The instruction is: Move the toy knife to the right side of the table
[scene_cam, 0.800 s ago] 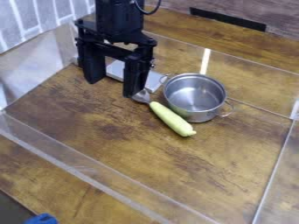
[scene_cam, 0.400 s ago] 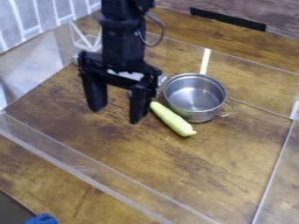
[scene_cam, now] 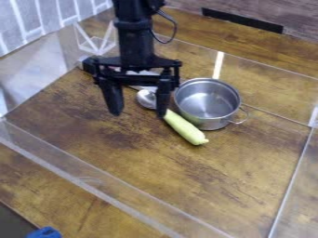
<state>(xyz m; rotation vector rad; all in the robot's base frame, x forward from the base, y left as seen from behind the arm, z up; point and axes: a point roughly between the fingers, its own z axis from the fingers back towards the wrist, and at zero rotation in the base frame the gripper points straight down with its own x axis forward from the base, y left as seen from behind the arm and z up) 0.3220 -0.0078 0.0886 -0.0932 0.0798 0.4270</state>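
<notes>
Dark wood-plank desk (scene_cam: 99, 153), clear acrylic walls, no readable writing anywhere; black hand (scene_cam: 139, 100) pointing straight down, fingers spread wide, holding nothing; toy knife (scene_cam: 183, 125) lying flat just beside steel pot (scene_cam: 206, 100).

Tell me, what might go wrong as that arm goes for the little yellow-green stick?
The slim yellow-green plastic toy knife lies right beside the round steel pot, so the open black fingers could bump or drag the pot while coming down. The knife is thin and lies flat on the dark wood-plank table, so the fingers may slip off it. The low clear wall on the right could block the carry.
</notes>
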